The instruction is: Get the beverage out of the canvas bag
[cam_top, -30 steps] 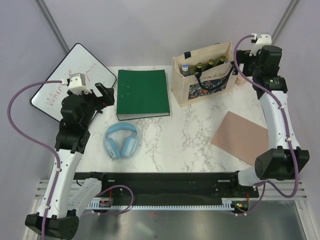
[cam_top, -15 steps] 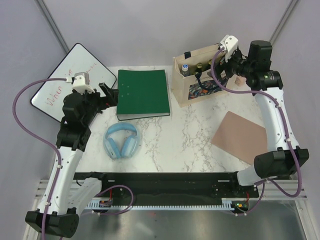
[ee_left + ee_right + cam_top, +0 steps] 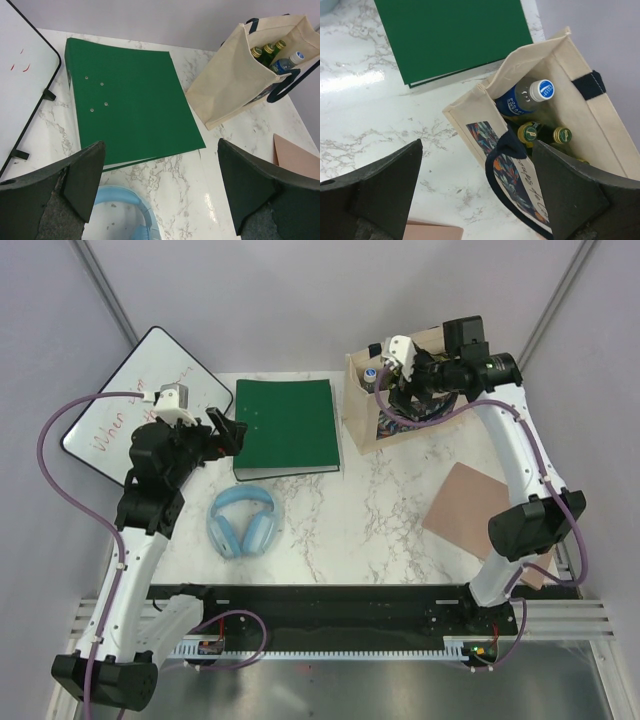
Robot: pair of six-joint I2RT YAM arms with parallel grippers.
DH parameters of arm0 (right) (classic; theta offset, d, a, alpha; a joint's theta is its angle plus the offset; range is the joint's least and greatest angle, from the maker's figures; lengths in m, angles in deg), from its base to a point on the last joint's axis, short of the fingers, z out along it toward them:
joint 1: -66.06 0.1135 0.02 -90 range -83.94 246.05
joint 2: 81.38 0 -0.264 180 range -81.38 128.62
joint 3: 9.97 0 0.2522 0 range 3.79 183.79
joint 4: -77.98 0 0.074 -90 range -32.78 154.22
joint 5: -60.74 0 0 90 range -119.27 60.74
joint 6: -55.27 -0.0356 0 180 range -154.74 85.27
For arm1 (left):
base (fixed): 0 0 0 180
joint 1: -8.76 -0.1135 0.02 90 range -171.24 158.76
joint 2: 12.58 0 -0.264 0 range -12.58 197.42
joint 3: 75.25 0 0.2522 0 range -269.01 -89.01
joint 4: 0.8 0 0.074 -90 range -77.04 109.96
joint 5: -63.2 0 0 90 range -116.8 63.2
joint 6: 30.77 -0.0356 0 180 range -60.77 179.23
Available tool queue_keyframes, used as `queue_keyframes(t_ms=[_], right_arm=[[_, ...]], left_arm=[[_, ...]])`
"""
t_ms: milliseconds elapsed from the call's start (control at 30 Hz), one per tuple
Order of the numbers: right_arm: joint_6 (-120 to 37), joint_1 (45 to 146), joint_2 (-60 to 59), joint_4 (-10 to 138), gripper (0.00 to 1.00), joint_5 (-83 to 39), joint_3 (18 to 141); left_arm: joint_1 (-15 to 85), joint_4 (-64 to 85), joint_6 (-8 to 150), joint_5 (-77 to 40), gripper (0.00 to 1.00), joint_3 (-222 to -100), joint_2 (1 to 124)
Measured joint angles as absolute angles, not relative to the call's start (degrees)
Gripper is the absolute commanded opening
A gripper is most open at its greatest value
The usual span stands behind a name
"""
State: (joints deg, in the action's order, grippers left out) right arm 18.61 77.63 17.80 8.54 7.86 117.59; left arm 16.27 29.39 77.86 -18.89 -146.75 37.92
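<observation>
The right gripper (image 3: 475, 187) hangs spread above the bag (image 3: 600, 120); the blue-capped bottle (image 3: 527, 97), upper right, looks rigid and slick, so grip its neck.

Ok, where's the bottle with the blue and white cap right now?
The blue-and-white-capped bottle sits inside the canvas bag, toward the far right of the table in the top view, at the bag's end nearest the green binder, beside the gold-capped green bottles.

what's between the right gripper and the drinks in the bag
Nothing solid. The right gripper hangs open above the open mouth of the canvas bag, and the blue-capped bottle stands exposed at one end. Only the black strap handle loops over the printed side beside the gold-capped bottles, so it could snag there.
</observation>
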Motion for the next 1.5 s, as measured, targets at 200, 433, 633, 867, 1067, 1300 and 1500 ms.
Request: queue_keyframes(t_ms=[200,433,633,867,1067,1300,1500], right_arm=[[24.1,81.4,23.6,4.9,0.98,4.0,121.9],[28.3,84.4,28.7,3.3,0.98,-0.9,125.5],[31.1,84.3,31.1,3.6,0.9,-2.3,127.1],[32.7,84.2,34.2,3.9,0.79,-2.2,129.0],[34.7,84.3,36.4,3.7,0.66,-2.2,129.3],[36.3,84.3,36.8,2.9,0.49,-2.1,129.3],[37.4,84.3,36.8,2.8,0.32,-2.0,129.3]], left_arm=[[16.3,29.6,77.8,-16.9,1.0,-146.7,38.4],[16.3,30.4,77.9,-16.2,1.0,-146.3,37.6],[16.3,30.7,78.1,-16.2,1.0,-145.6,36.1],[16.3,31.5,78.1,-16.1,1.0,-145.6,36.2],[16.3,32.4,78.5,-15.9,1.0,-145.6,36.3],[16.3,32.8,78.8,-15.7,1.0,-145.6,36.6],[16.3,33.0,79.1,-14.7,1.0,-145.6,37.3]])
